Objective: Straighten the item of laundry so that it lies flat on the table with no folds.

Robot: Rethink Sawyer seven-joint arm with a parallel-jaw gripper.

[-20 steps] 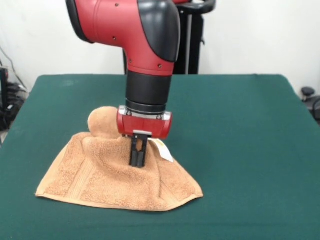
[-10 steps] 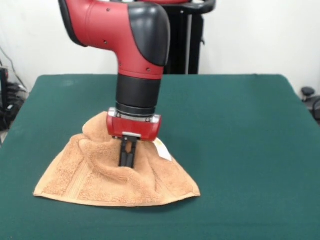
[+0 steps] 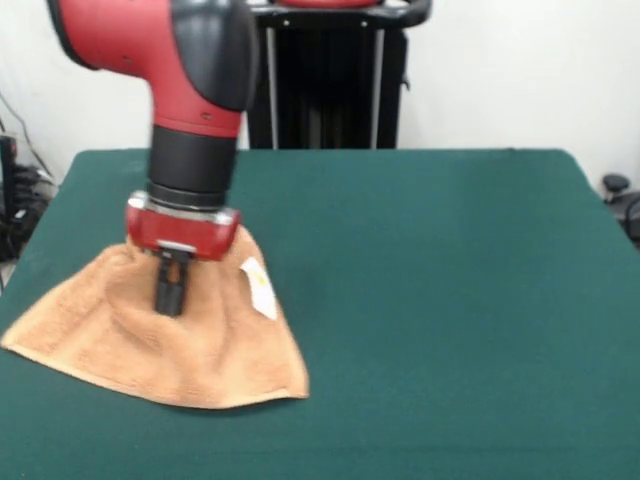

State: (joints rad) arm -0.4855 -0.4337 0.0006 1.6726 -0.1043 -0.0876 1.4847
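Front view: the claw [image 3: 169, 298] stands with its dark fingers pinched together in a rumpled hollow of the orange-tan hand towel [image 3: 160, 340], which sits at the left side of the green worktop [image 3: 450, 300]. The cloth lies spread around the fingertips, its lower hem resting on the worktop, its left corner close to the worktop's left edge. A white label [image 3: 260, 288] shows on the right side.

No other view is given.

Risk, as I judge it: drifting further left could drag that corner over the edge. Letting go from this height would likely drop the peak into fresh folds.
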